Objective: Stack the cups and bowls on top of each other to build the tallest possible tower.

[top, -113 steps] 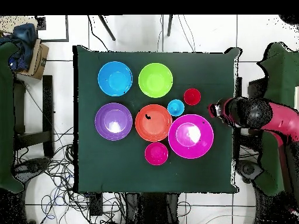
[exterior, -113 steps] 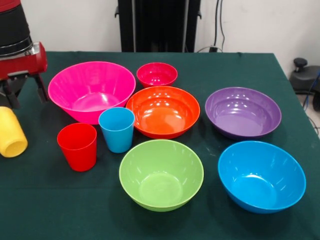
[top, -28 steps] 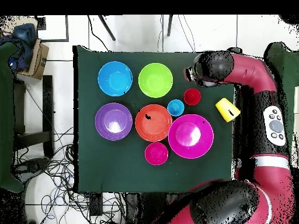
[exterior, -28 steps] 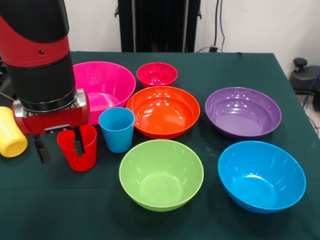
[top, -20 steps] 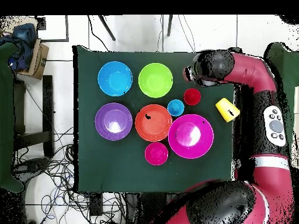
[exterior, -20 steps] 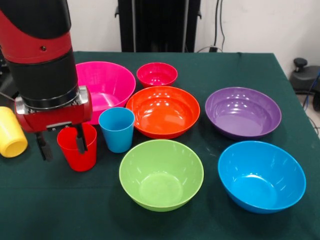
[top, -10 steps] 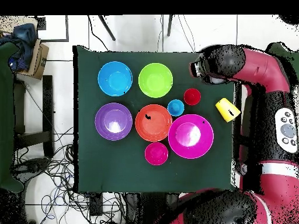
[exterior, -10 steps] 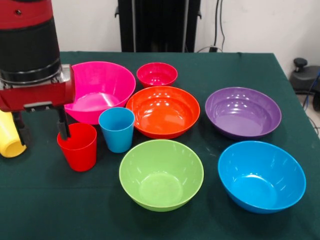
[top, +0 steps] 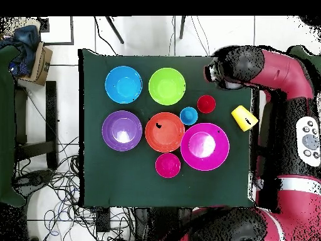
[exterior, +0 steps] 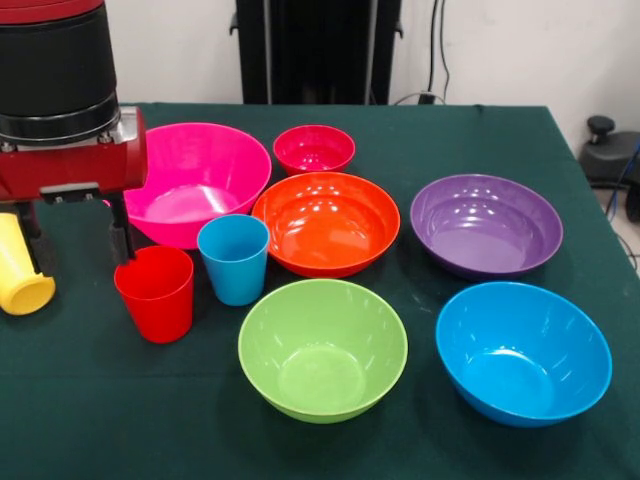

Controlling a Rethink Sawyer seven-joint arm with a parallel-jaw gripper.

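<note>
My gripper (exterior: pixel 76 248) hangs open at the left of the front view, holding nothing. Its right finger (exterior: pixel 120 232) ends well higher than the upright red cup (exterior: pixel 155 293), and its left finger stands by a yellow cup (exterior: pixel 20 272) lying on its side. A light blue cup (exterior: pixel 233 258) stands upright right of the red one. The bowls sit apart, none stacked: hot pink (exterior: pixel 205 165), small pink-red (exterior: pixel 313 148), orange (exterior: pixel 326 222), purple (exterior: pixel 487 224), lime green (exterior: pixel 322 348) and blue (exterior: pixel 523 352). No tower stands.
The green-clothed table (exterior: pixel 450 130) ends just left of the yellow cup. In the overhead view the red arm (top: pixel 276 69) reaches over the table's right edge near the red cup (top: pixel 206 103) and the yellow cup (top: pixel 243 118). A box (top: pixel 39 63) sits off the table.
My gripper has risen a little. Its right finger was already higher than the red cup and is now a little higher still. The cups and bowls have not moved.
</note>
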